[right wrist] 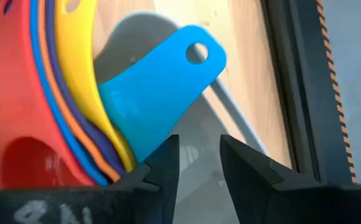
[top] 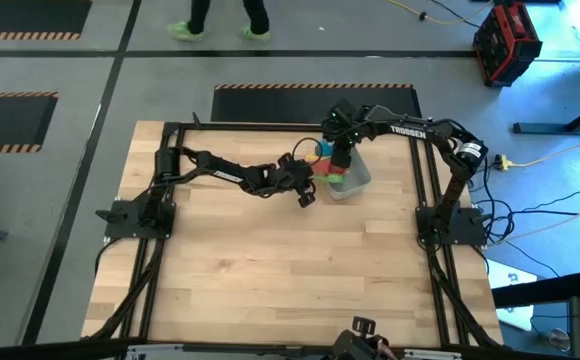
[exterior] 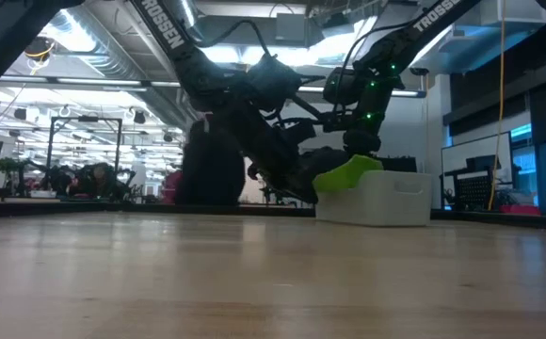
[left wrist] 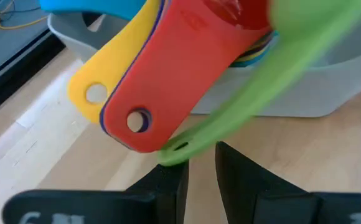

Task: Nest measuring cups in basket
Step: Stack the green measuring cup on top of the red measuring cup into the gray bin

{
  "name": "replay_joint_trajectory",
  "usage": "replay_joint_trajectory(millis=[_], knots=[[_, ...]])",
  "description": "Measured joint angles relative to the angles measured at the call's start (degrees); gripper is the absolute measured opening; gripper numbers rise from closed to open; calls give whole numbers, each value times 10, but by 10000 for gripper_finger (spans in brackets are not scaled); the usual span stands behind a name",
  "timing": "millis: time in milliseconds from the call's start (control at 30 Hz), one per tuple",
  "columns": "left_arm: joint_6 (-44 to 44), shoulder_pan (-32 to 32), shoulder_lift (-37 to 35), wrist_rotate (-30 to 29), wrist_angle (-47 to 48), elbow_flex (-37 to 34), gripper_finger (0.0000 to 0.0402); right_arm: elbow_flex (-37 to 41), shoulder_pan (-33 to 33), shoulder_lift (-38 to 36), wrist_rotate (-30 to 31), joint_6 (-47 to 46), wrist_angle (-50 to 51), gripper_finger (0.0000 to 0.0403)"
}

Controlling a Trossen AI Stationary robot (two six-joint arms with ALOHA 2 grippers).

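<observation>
The measuring cups sit stacked one inside another, tilted, in the translucent basket (top: 362,180) on the table's far side. Their handles fan out over the rim: red (left wrist: 168,87), yellow (left wrist: 99,87), light blue (right wrist: 162,81), with purple, orange and dark blue edges between them. The green cup (exterior: 348,174) leans on the basket's left rim, its handle (left wrist: 255,93) sticking out. My left gripper (left wrist: 202,165) is low on the table just left of the basket, open by a narrow gap, at the green handle's free end. My right gripper (right wrist: 199,152) points down into the basket, open, beside the stack. My left gripper comes in at a slant from the table's left. The free end of the green handle (left wrist: 174,150) lies right at the tip of one finger (left wrist: 171,180), not between the two. Whether they touch I cannot tell. My right gripper comes from above. One finger (right wrist: 162,168) stands close against the light blue cup's handle, and nothing is between the fingers. Whether it touches I cannot tell.
Bare wooden tabletop (top: 290,270) spreads toward the near edge and to both sides. The black frame rail (right wrist: 305,93) runs along the far edge just behind the basket. A person's legs (top: 220,20) show on the floor beyond the table.
</observation>
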State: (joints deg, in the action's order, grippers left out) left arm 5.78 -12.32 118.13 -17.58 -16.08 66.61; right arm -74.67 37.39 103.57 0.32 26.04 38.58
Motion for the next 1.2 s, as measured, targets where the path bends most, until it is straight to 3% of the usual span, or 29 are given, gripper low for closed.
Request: replay_joint_trajectory(millis=[633,733,1200], knots=[[1,-3,0,22,-19,0,72,0,0,0,0,0,12,122],[1,-3,0,22,-29,0,72,0,0,0,0,33,14,122],[1,-2,-1,21,-47,0,72,0,-1,0,-40,62,114,122]])
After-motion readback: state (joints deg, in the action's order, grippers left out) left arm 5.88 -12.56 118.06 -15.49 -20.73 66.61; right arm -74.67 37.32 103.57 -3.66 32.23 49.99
